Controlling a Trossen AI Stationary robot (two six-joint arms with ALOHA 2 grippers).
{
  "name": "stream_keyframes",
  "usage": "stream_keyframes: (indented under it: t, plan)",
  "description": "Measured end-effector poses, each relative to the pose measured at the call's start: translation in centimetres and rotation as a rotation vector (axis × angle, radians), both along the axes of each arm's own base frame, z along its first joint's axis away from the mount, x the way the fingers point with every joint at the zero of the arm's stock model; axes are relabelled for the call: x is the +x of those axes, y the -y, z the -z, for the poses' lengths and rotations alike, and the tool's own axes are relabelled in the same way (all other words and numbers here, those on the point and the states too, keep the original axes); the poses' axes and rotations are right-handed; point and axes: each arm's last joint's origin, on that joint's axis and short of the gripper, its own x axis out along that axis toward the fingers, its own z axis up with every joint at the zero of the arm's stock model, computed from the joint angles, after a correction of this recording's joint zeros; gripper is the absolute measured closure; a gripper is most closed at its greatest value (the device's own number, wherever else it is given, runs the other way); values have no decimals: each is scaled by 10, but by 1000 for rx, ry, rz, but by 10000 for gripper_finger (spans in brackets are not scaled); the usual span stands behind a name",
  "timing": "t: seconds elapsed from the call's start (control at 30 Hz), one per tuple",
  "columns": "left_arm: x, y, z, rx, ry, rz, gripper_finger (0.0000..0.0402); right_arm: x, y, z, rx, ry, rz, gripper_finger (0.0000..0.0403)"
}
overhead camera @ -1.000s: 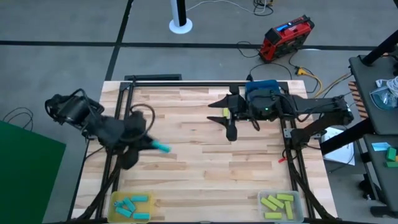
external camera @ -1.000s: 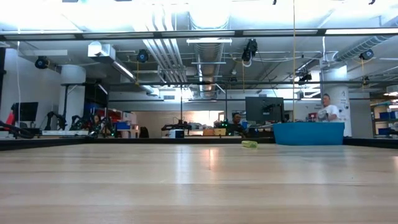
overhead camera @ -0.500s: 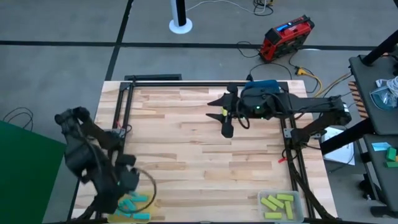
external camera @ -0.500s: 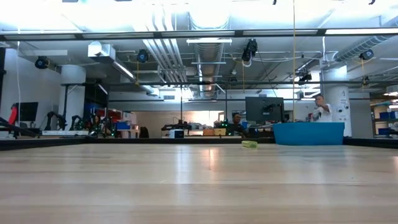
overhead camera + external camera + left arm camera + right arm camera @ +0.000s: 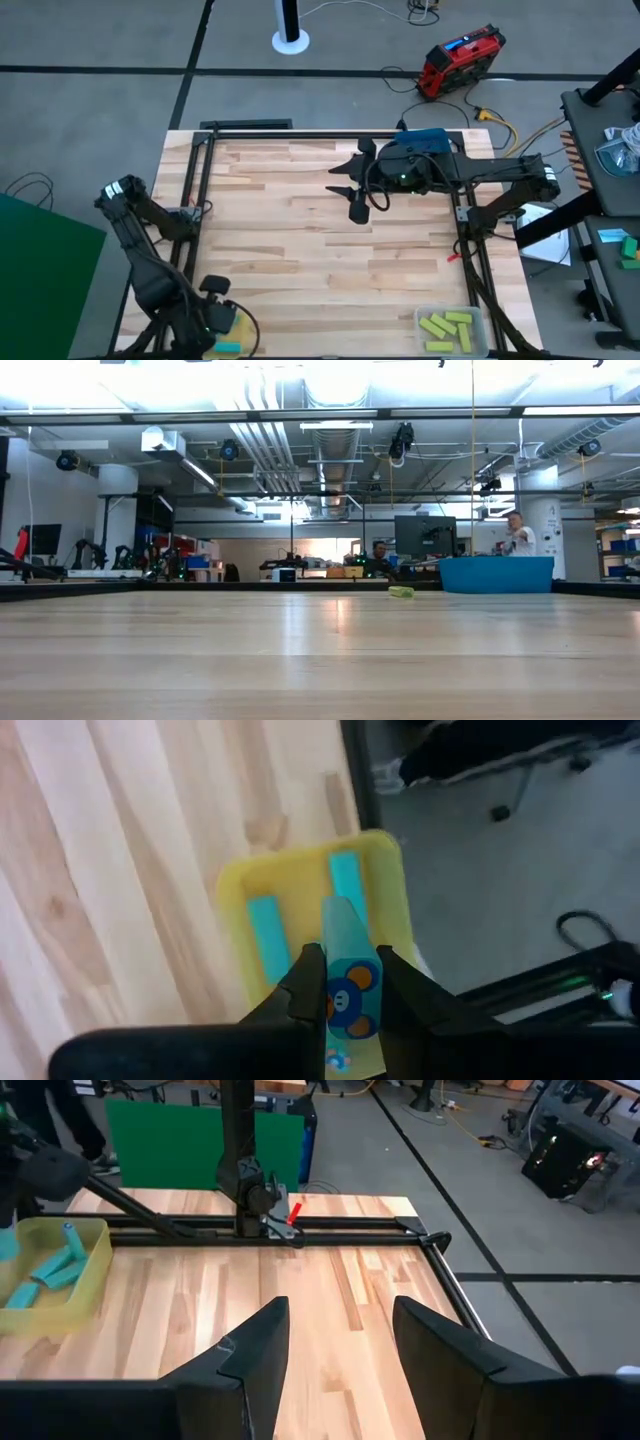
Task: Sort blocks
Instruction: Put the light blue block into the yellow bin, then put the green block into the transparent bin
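- The left gripper (image 5: 343,982) hangs over the square yellow plastic tray (image 5: 232,890) at the wooden table's (image 5: 300,240) near left corner, clamping a flat cyan-blue block (image 5: 347,942).
- Other cyan-blue blocks (image 5: 264,932) lie inside that tray.
- The right gripper (image 5: 335,1345) hovers splayed and empty above the table's far side.

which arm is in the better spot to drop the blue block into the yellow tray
The left. Its gripper is shut on the cyan block directly above the yellow tray, which holds other cyan blocks. The right gripper is open and empty over the table's far side.
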Motion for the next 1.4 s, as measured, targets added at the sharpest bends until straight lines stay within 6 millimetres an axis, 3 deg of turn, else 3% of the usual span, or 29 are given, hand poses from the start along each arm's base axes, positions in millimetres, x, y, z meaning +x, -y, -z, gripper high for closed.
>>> stream_keyframes:
  t: [0.4, 0.83, 1.1, 1.27, 1.4]
  plan:
    - [-4, 6, 31, -37, -79, -19, 363, 0, 1, 1, -11, -10, 0, 238]
    - [-4, 6, 33, -42, -93, -50, 315, 0, 8, 1, -11, -10, 22, 223]
    - [-4, 5, 19, -45, -96, -67, 309, 0, 8, 1, -7, -9, 24, 232]
    - [2, -8, -1, 13, -77, -133, 308, 0, 10, 1, 20, -4, 38, 234]
    - [10, -21, -23, 75, 46, -223, 308, -1, 11, -1, 97, 11, 73, 232]
